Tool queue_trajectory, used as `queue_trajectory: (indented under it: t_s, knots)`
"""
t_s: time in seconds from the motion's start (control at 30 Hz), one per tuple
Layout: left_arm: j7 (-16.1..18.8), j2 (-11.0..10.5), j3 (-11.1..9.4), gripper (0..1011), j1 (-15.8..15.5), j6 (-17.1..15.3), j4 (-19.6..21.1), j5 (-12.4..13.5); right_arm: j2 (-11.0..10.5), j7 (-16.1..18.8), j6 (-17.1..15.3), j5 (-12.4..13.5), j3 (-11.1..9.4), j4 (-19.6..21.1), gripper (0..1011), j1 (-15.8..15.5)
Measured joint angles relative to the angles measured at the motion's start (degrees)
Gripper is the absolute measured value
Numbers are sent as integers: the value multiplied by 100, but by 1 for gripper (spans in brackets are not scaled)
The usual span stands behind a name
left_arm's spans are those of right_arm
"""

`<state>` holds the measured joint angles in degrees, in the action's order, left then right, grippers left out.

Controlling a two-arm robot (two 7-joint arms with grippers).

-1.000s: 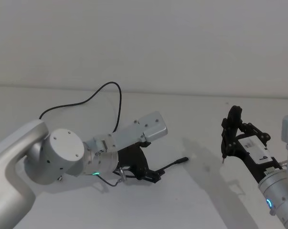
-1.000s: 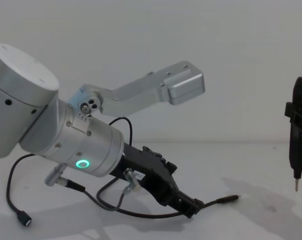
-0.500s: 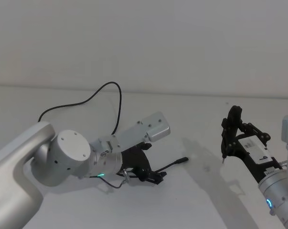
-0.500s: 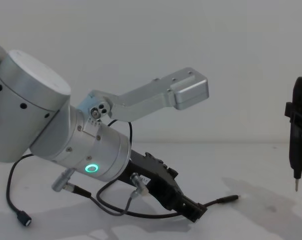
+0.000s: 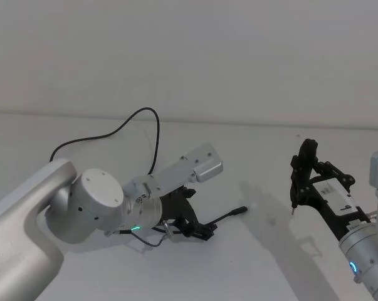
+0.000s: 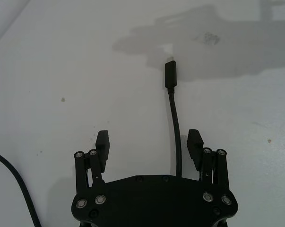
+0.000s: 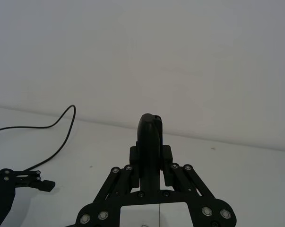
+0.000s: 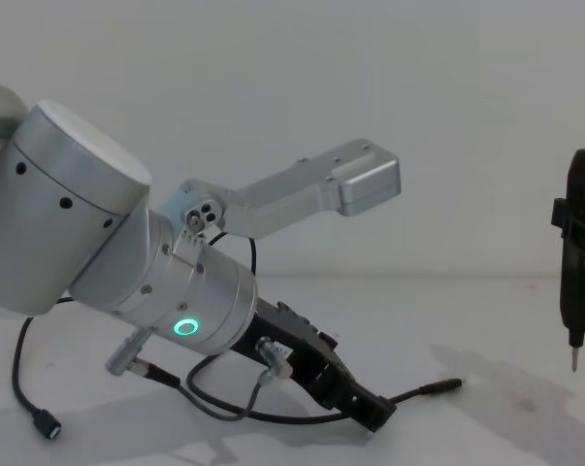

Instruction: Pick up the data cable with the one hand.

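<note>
The data cable (image 5: 156,135) is a thin black line looping across the white table, and its slim dark plug (image 5: 239,211) lies at its right-hand end. My left gripper (image 5: 202,234) sits low over the stretch just behind that plug. In the left wrist view the left gripper (image 6: 149,144) is open and the data cable (image 6: 176,127) runs between its fingers, close to one fingertip (image 6: 195,142), with the plug (image 6: 170,75) ahead. In the chest view the left gripper (image 8: 372,412) almost touches the table, with the small flat plug (image 8: 46,424) far left.
My right gripper (image 5: 306,170) hovers at the right, shut on a dark pen-shaped tool (image 8: 577,272) whose thin metal tip points down. A short grey wire with silver connectors (image 8: 229,406) hangs from the left wrist. The white table (image 5: 264,263) lies bare between the arms.
The left arm's wrist has shifted a little to the right and the open gripper has settled lower along the cable. The right arm and the tool have not moved.
</note>
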<state>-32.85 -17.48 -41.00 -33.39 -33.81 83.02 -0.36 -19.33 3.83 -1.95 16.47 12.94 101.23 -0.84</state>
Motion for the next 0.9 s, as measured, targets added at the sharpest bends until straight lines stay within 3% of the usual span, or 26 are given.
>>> queue_trajectory:
  t_s: [0.27,0.63,0.77,0.83,0.9]
  knots:
    - [1,45,20,962,-13,-99,-40,23,0,0,0,0,0,0,268,0]
    - [0,78,32,689,-20,-172,-67,42,0,0,0,0,0,0,268,0]
    - [0,83,35,505,-21,-186,-71,45,0,0,0,0,0,0,268,0]
    - [0,86,36,487,-22,-189,-72,47,0,0,0,0,0,0,268,0]
    - [0,89,38,404,-24,-195,-74,49,0,0,0,0,0,0,268,0]
